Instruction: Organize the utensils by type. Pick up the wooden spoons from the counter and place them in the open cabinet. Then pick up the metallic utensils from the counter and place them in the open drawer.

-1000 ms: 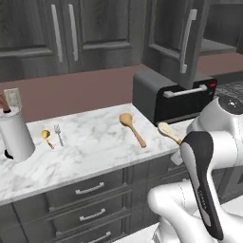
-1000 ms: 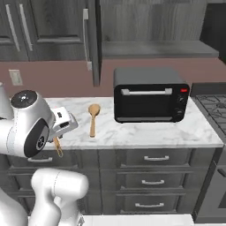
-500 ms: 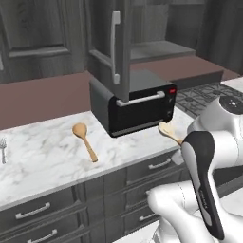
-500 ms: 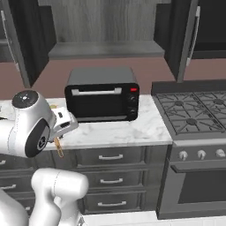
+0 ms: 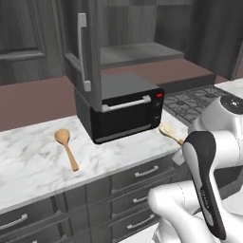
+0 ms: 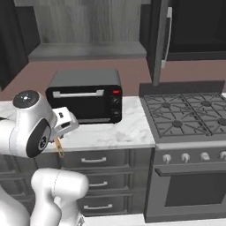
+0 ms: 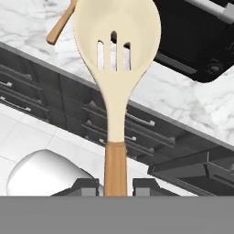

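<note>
Matt wooden spoon (image 7: 116, 68), veined marble counter (image 7: 183, 98)

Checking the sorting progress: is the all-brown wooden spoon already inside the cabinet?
No, the brown wooden spoon lies on the counter, left of the toaster oven.

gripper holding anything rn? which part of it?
Yes. The gripper is shut on the slotted wooden spoon, the one with the cream bowl. The fingers clamp the orange-brown handle partway along, and the bowl points away from the hand.

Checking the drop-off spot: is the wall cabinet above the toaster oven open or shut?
Open: the cabinet door stands swung outward, baring its grey inner shelf above the toaster oven.
</note>
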